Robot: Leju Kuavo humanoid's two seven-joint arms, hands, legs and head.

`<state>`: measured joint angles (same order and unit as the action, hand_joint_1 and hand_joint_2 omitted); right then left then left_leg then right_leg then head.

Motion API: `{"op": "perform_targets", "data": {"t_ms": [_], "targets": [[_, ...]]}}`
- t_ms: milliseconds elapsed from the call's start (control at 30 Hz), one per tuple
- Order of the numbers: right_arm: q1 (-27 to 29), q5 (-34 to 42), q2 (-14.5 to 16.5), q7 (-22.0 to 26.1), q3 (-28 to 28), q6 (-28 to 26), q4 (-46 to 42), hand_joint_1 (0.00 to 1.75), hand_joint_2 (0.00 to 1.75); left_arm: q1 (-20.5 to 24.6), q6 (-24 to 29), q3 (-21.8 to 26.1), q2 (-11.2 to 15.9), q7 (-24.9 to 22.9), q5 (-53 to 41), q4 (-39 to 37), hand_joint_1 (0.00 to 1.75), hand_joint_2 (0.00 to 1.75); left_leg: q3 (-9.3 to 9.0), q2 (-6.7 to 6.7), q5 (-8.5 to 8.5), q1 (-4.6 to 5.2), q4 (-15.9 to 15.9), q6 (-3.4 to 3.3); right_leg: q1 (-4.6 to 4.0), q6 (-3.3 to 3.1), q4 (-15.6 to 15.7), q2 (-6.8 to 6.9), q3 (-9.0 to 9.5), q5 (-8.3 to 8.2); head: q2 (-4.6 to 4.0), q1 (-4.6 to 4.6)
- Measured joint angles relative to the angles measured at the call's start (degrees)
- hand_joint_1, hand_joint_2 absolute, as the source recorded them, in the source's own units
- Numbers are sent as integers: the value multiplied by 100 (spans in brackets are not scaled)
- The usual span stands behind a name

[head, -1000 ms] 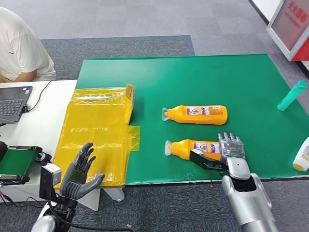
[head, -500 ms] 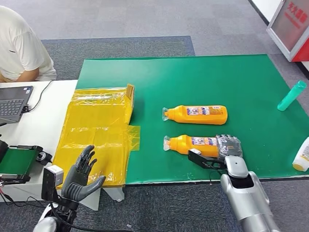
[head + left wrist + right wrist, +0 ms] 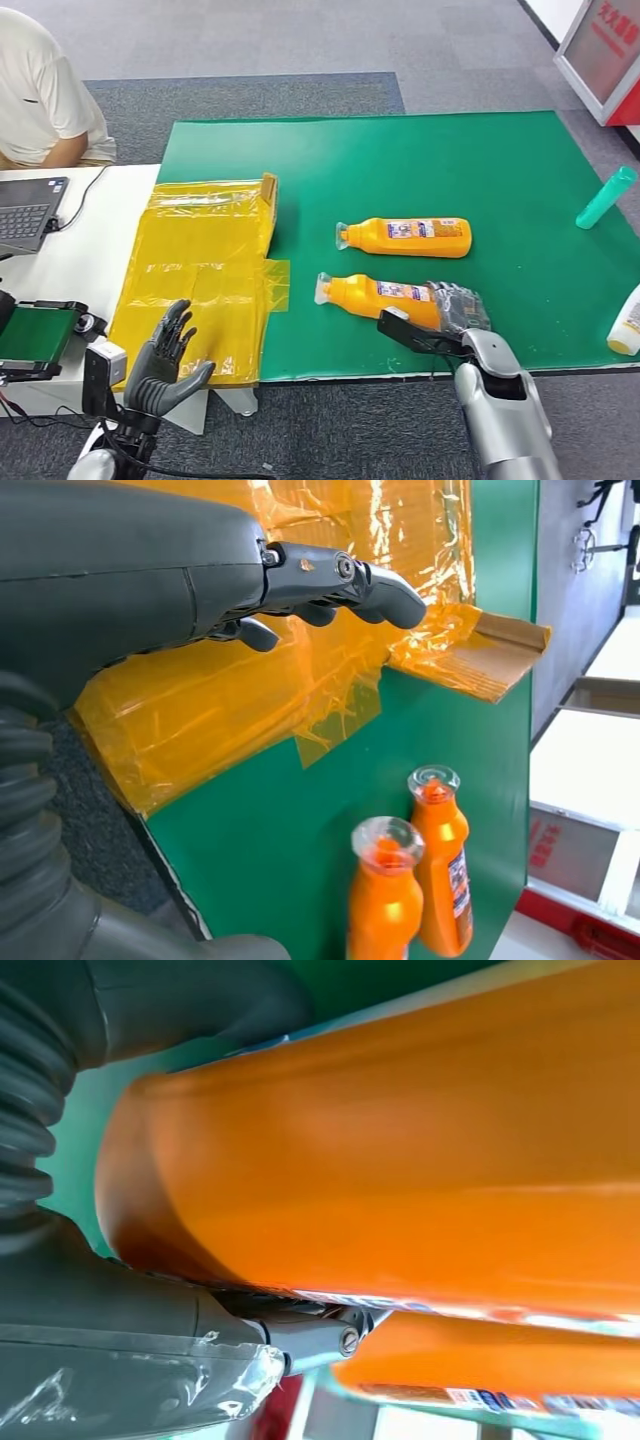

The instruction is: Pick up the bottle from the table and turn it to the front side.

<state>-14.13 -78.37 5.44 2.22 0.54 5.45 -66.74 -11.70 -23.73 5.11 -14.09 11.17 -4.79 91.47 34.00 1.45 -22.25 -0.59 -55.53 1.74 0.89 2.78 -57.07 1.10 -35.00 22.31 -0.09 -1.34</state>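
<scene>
Two orange bottles with clear caps lie on the green mat [image 3: 453,160]. My right hand [image 3: 453,318] grips the base end of the nearer bottle [image 3: 377,297], thumb under it and fingers curled over it. That bottle points its cap to the left and sits slightly tilted. In the right wrist view its orange body [image 3: 392,1150] is pressed against my fingers [image 3: 226,1350]. The farther bottle [image 3: 407,237] lies flat behind it, label showing. My left hand [image 3: 167,355] hovers open at the front left, over the yellow plastic sheet [image 3: 204,280]; in the left wrist view its fingers [image 3: 332,580] are spread.
A teal bottle [image 3: 604,198] lies at the mat's right edge and a white bottle [image 3: 626,325] at the front right. A person in a white shirt [image 3: 38,90] sits at the far left by a laptop [image 3: 26,205]. A small green device [image 3: 30,335] sits at the near left.
My right hand has closed on the nearer bottle and carried it leftward, with its cap end now farther left and tilted. The left hand has barely moved.
</scene>
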Motion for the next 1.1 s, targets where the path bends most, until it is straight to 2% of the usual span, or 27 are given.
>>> {"op": "perform_targets", "data": {"t_ms": [167, 233, 333, 433, 600, 700, 867, 1100], "targets": [[192, 90, 199, 40, -235, 63, -298, 175, 175, -3, 0, 9, 2, 3, 2, 0, 0, 175, 18, -1, -1, 1, 0, -2, 3, 4, -1, 0, -13, 3, 0, -1], [222, 510, 269, 196, -348, 209, -368, 175, 175, -4, 10, 15, 4, 16, -1, 5, 0, 175, 23, -1, -3, 3, 0, -3, 5, 5, -1, 0, -18, 3, 0, -2], [293, 2339, 496, 611, -572, 757, -472, 175, 175, -6, 13, 26, 18, 73, -4, 71, 0, 175, 25, 0, -6, 4, 0, -1, 4, 5, -1, -1, -24, 4, -1, 0], [486, 4079, 703, 719, -593, 1031, -658, 175, 175, -6, 3, 38, 42, 118, -8, 191, 0, 175, 28, -5, -5, 2, 0, 1, 1, 2, -2, 6, -25, 13, 0, 0], [889, 5865, 806, 564, -270, 1087, -1180, 175, 175, 21, 42, 53, 50, 122, -21, 403, 0, 175, 30, -7, -9, 0, 0, 4, -2, -2, -3, 6, -28, 18, -1, -1], [1098, 6668, 852, 579, -2, 1072, -1428, 175, 175, 109, 128, 16, 48, 180, 44, 498, 0, 175, 33, -8, -9, 0, 0, 3, -1, -1, -3, 6, -30, 19, -1, -1], [1140, 6702, 882, 644, 631, 605, -1800, 175, 175, 484, 341, -245, 52, 202, 377, 777, 0, 175, 38, -8, -5, 0, 0, 6, -1, -5, -3, 6, -38, 12, 0, -1], [1184, 5709, 883, 957, 1447, -208, -1824, 175, 175, 826, 476, -964, 53, -55, 310, 981, 0, 175, 39, -8, -3, 0, 0, 4, -2, -5, -3, 6, -39, 12, 0, 0]]}}
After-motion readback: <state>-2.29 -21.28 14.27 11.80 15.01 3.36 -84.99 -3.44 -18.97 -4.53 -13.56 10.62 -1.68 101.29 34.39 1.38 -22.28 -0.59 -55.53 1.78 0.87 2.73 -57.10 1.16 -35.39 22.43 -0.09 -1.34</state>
